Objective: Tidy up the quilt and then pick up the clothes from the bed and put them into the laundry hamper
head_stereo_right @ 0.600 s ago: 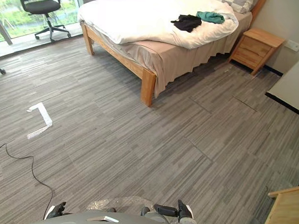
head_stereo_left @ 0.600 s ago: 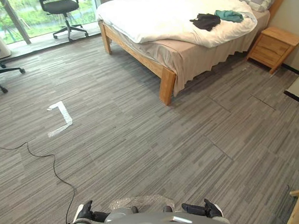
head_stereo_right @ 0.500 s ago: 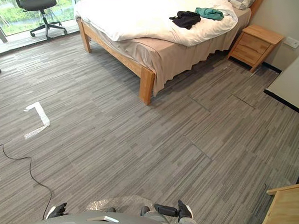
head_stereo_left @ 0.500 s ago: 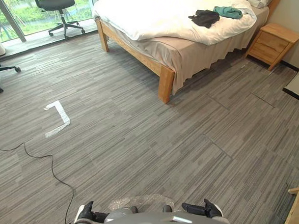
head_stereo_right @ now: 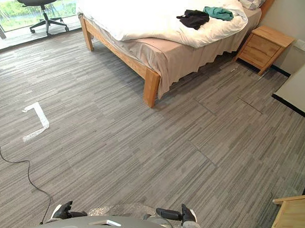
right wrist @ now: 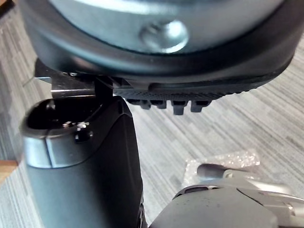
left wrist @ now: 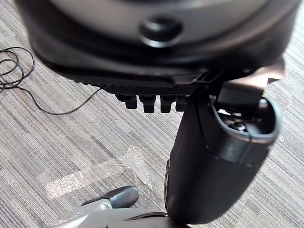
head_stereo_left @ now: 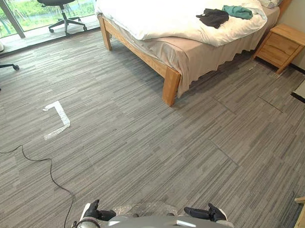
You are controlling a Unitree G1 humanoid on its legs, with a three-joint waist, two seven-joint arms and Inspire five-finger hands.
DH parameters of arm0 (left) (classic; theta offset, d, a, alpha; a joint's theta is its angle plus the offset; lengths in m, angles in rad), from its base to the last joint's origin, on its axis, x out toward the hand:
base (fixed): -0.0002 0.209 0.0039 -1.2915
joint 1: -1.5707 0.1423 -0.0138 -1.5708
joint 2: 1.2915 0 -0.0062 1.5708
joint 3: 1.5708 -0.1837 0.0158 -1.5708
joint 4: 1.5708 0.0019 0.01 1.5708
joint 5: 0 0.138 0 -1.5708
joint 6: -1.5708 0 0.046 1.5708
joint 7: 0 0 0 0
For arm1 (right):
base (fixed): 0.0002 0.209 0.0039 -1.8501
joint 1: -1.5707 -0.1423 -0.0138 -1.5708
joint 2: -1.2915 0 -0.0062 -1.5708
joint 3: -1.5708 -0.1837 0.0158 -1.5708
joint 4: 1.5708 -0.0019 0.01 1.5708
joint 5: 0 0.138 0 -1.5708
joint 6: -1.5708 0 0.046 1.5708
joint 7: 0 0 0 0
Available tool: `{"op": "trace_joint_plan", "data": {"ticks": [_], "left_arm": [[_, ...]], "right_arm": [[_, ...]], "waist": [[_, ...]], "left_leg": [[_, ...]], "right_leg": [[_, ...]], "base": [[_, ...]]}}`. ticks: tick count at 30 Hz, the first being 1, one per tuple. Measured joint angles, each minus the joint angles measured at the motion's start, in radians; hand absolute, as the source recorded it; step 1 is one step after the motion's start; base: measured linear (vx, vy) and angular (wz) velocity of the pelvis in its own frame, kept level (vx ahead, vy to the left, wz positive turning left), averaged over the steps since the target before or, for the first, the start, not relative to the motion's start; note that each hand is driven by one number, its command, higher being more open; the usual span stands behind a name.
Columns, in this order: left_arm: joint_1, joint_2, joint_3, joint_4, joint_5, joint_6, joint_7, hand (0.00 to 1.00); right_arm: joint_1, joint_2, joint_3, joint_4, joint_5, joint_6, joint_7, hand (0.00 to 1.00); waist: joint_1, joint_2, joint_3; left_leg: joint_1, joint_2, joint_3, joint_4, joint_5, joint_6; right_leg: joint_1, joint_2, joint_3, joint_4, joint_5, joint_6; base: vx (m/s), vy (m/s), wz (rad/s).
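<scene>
Across the room stands a wooden bed (head_stereo_left: 169, 84) under a rumpled white quilt (head_stereo_left: 166, 14). A black garment (head_stereo_left: 213, 17) and a teal garment (head_stereo_left: 239, 11) lie on the quilt near the head end, side by side. My left hand (head_stereo_left: 91, 212) and right hand (head_stereo_left: 209, 213) hang low beside me, far from the bed. Each holds nothing, with relaxed fingers. The left hand (left wrist: 218, 171) and right hand (right wrist: 85, 180) have grey floor past them in their wrist views.
A wooden nightstand (head_stereo_left: 285, 46) sits right of the bed. An office chair (head_stereo_left: 58, 3) stands by the window at the far left. White tape (head_stereo_left: 57, 120) marks the grey floor. A pale wooden piece (head_stereo_right: 291, 219) is at the near right, a white surface (head_stereo_right: 298, 91) beyond it.
The whole picture has shifted a little, so the camera moved. The clothes lie where they were on the quilt. Both hands stay low at my sides.
</scene>
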State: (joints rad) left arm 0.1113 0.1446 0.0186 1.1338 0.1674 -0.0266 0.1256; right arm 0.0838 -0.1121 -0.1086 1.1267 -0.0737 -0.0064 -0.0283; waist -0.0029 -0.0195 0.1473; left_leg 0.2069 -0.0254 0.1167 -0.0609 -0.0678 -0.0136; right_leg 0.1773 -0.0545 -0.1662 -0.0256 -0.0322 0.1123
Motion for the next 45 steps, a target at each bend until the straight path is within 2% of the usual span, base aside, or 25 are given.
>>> {"op": "trace_joint_plan", "data": {"ticks": [6, 8, 10, 15, 18, 19, 20, 22, 23, 25, 26, 27, 28, 29, 31, 32, 34, 36, 37, 38, 40, 41, 42, 44, 45], "left_arm": [[-0.003, 0.0, 0.0, 0.006, 0.0, 0.0, 0.0, 1.0], [-0.023, 0.005, -0.001, 0.008, 0.0, 0.001, 0.001, 1.0], [-0.037, 0.01, -0.002, 0.018, 0.0, 0.004, 0.002, 1.0], [-0.065, 0.032, -0.004, 0.037, 0.002, 0.011, 0.008, 1.0], [-0.104, 0.015, -0.016, 0.039, 0.002, 0.011, 0.001, 1.0], [-0.118, 0.005, -0.018, 0.039, 0.002, 0.011, -0.001, 1.0], [-0.131, -0.004, -0.029, 0.039, 0.003, 0.009, -0.005, 1.0], [-0.153, -0.006, -0.048, 0.042, 0.003, 0.006, -0.01, 1.0], [-0.177, -0.009, -0.052, 0.056, 0.011, 0.001, -0.017, 1.0], [-0.196, -0.011, -0.054, 0.071, 0.04, -0.013, -0.026, 1.0], [-0.188, -0.018, -0.05, 0.073, 0.041, -0.02, -0.025, 1.0], [-0.195, -0.036, -0.045, 0.069, 0.041, -0.024, -0.026, 1.0], [-0.195, -0.05, -0.035, 0.052, 0.04, -0.037, -0.025, 1.0], [-0.19, -0.059, -0.016, 0.029, 0.039, -0.039, -0.025, 1.0], [-0.165, -0.069, 0.012, -0.002, 0.034, -0.039, -0.024, 1.0], [-0.16, -0.076, 0.032, -0.016, 0.024, -0.032, -0.026, 1.0], [-0.156, -0.083, 0.057, -0.047, 0.022, -0.037, -0.017, 1.0], [-0.161, -0.086, 0.069, -0.079, -0.011, -0.041, -0.002, 1.0], [-0.18, -0.093, 0.122, -0.091, -0.057, -0.042, 0.008, 1.0], [-0.186, -0.097, 0.139, -0.093, -0.06, -0.04, 0.016, 1.0], [-0.187, -0.101, 0.166, -0.093, -0.089, -0.04, 0.016, 1.0], [-0.187, -0.106, 0.186, -0.092, -0.091, -0.039, 0.017, 1.0], [-0.186, -0.106, 0.195, -0.09, -0.096, -0.035, 0.018, 1.0], [-0.173, -0.096, 0.207, -0.08, -0.103, -0.036, 0.016, 1.0], [-0.165, -0.095, 0.219, -0.079, -0.126, -0.037, 0.015, 1.0]], "right_arm": [[0.001, 0.0, -0.002, 0.0, 0.002, 0.0, -0.001, 1.0], [-0.003, 0.007, -0.022, -0.004, 0.004, -0.003, -0.001, 1.0], [-0.009, 0.014, -0.042, -0.009, 0.004, -0.008, 0.0, 1.0], [-0.023, 0.039, -0.1, -0.026, 0.041, -0.01, 0.0, 1.0], [-0.03, 0.039, -0.175, -0.025, 0.052, -0.01, 0.019, 1.0], [-0.039, 0.035, -0.203, -0.028, 0.067, -0.014, 0.028, 1.0], [-0.041, 0.029, -0.213, -0.042, 0.092, -0.022, 0.033, 1.0], [-0.042, 0.033, -0.232, -0.071, 0.108, -0.028, 0.039, 1.0], [-0.043, 0.033, -0.239, -0.085, 0.123, -0.028, 0.037, 1.0], [-0.042, 0.037, -0.245, -0.086, 0.131, -0.028, 0.045, 1.0], [-0.041, 0.044, -0.257, -0.085, 0.135, -0.028, 0.042, 1.0], [-0.045, 0.042, -0.286, -0.093, 0.137, -0.029, 0.049, 1.0], [-0.058, 0.032, -0.304, -0.095, 0.135, -0.031, 0.065, 1.0], [-0.06, 0.03, -0.301, -0.09, 0.115, -0.029, 0.064, 1.0], [-0.061, 0.027, -0.284, -0.067, 0.088, -0.015, 0.056, 1.0], [-0.061, 0.02, -0.274, -0.057, 0.082, -0.005, 0.05, 1.0], [-0.079, -0.013, -0.184, 0.001, 0.076, 0.029, 0.028, 1.0], [-0.131, -0.034, -0.116, 0.051, 0.043, 0.044, 0.02, 1.0], [-0.167, -0.029, -0.118, 0.046, 0.041, 0.045, 0.007, 1.0], [-0.173, -0.028, -0.117, 0.034, 0.041, 0.042, -0.003, 1.0], [-0.176, -0.015, -0.116, 0.014, 0.043, 0.037, -0.012, 1.0], [-0.164, -0.011, -0.115, 0.007, 0.043, 0.032, -0.02, 1.0], [-0.126, -0.009, -0.113, 0.009, 0.044, 0.026, -0.028, 1.0], [-0.089, 0.031, -0.128, 0.009, 0.048, 0.025, -0.027, 1.0], [-0.084, 0.033, -0.137, 0.02, 0.047, 0.022, -0.017, 1.0]], "waist": [[-0.003, -0.002, 0.002], [-0.003, -0.01, 0.019], [-0.004, -0.014, 0.036], [-0.037, -0.025, 0.061], [-0.05, 0.0, 0.07], [-0.056, 0.024, 0.078], [-0.067, 0.048, 0.083], [-0.08, 0.057, 0.087], [-0.085, 0.054, 0.089], [-0.085, 0.031, 0.099], [-0.087, 0.043, 0.105], [-0.095, 0.061, 0.11], [-0.095, 0.076, 0.118], [-0.085, 0.082, 0.118], [-0.068, 0.088, 0.124], [-0.067, 0.091, 0.128], [-0.036, 0.081, 0.135], [-0.009, 0.068, 0.141], [0.028, 0.048, 0.151], [0.032, 0.046, 0.152], [0.037, 0.048, 0.15], [0.046, 0.057, 0.145], [0.062, 0.062, 0.131], [0.073, 0.016, 0.086], [0.076, -0.005, 0.078]], "left_leg": [[0.008, -0.001, 0.03, -0.015, 0.002, 0.001], [0.003, -0.001, 0.057, -0.015, 0.002, 0.002], [0.002, 0.005, 0.091, -0.013, -0.004, 0.006], [0.01, 0.038, 0.198, 0.056, -0.075, 0.0], [0.016, 0.099, 0.249, 0.061, -0.091, -0.032], [0.016, 0.153, 0.271, 0.068, -0.102, -0.06], [0.019, 0.215, 0.29, 0.076, -0.112, -0.093], [0.039, 0.273, 0.304, 0.067, -0.111, -0.123], [0.065, 0.298, 0.313, 0.054, -0.105, -0.134], [0.132, 0.306, 0.336, 0.054, -0.101, -0.141], [0.185, 0.332, 0.341, 0.057, -0.099, -0.142], [0.201, 0.368, 0.337, 0.068, -0.053, -0.172], [0.176, 0.404, 0.326, 0.158, 0.037, -0.169], [0.088, 0.457, 0.275, 0.341, 0.138, -0.122], [-0.04, 0.529, 0.233, 0.685, 0.206, -0.032], [-0.07, 0.542, 0.227, 0.782, 0.184, -0.029], [-0.202, 0.468, 0.151, 1.02, 0.015, -0.113], [-0.319, 0.389, 0.219, 1.028, -0.105, -0.132], [-0.413, 0.289, 0.345, 0.783, -0.154, -0.091], [-0.457, 0.221, 0.376, 0.574, -0.117, -0.035], [-0.501, 0.158, 0.41, 0.353, -0.036, 0.015], [-0.525, 0.15, 0.425, 0.286, -0.015, 0.026], [-0.544, 0.137, 0.398, 0.289, 0.063, 0.111], [-0.513, 0.068, 0.355, 0.265, 0.153, 0.188], [-0.464, 0.036, 0.338, 0.219, 0.137, 0.199]], "right_leg": [[-0.02, 0.0, 0.013, 0.014, -0.001, -0.004], [-0.069, -0.003, 0.029, 0.086, -0.029, -0.047], [-0.115, -0.003, 0.029, 0.156, -0.052, -0.061], [-0.216, -0.044, -0.225, 0.342, -0.123, -0.117], [-0.283, -0.032, -0.282, 0.405, -0.172, -0.161], [-0.333, -0.026, -0.3, 0.417, -0.175, -0.16], [-0.395, -0.026, -0.297, 0.418, -0.158, -0.133], [-0.483, -0.057, -0.292, 0.419, -0.12, -0.075], [-0.536, -0.09, -0.293, 0.38, -0.076, -0.021], [-0.526, -0.128, -0.291, 0.228, 0.01, 0.018], [-0.505, -0.125, -0.289, 0.222, 0.118, -0.039], [-0.516, -0.114, -0.292, 0.307, 0.123, -0.114], [-0.53, -0.102, -0.29, 0.396, 0.036, -0.151], [-0.502, -0.087, -0.298, 0.403, -0.022, -0.164], [-0.401, -0.034, -0.297, 0.35, -0.067, -0.17], [-0.353, -0.011, -0.295, 0.321, -0.071, -0.174], [-0.176, 0.053, -0.27, 0.191, -0.091, -0.178], [-0.082, 0.079, -0.237, 0.119, -0.092, -0.178], [0.024, 0.078, -0.211, 0.057, -0.103, -0.16], [0.086, 0.078, -0.208, 0.015, -0.123, -0.139], [0.169, 0.08, -0.206, -0.034, -0.156, -0.113], [0.212, 0.089, -0.203, -0.05, -0.174, -0.095], [0.255, 0.103, -0.199, -0.051, -0.188, -0.072], [0.255, 0.046, -0.237, 0.069, -0.209, -0.041], [0.177, -0.008, -0.243, 0.29, -0.193, -0.013]], "base": [[-0.06, -0.018, -0.14], [-0.07, -0.024, -0.34], [-0.06, -0.04, -0.47], [-0.05, -0.072, -0.66], [0.12, -0.126, -0.59], [0.19, -0.066, -0.64], [0.27, -0.102, -0.59], [0.35, -0.181, -0.35], [0.56, -0.345, -0.24], [0.58, -0.412, -0.15], [0.48, -0.394, 0.08], [0.59, -0.545, 0.07], [0.58, -0.592, 0.01], [0.61, -0.615, -0.13], [0.61, -0.523, -0.21], [0.67, -0.503, -0.23], [0.67, -0.46, -0.3], [0.76, -0.346, -0.69], [1.06, -0.33, -0.83], [0.85, -0.178, -0.57], [0.62, 0.017, -0.17], [0.7, 0.082, -0.12], [0.49, 0.078, -0.04], [0.72, 0.125, 0.41], [0.76, 0.169, 0.63]]}}
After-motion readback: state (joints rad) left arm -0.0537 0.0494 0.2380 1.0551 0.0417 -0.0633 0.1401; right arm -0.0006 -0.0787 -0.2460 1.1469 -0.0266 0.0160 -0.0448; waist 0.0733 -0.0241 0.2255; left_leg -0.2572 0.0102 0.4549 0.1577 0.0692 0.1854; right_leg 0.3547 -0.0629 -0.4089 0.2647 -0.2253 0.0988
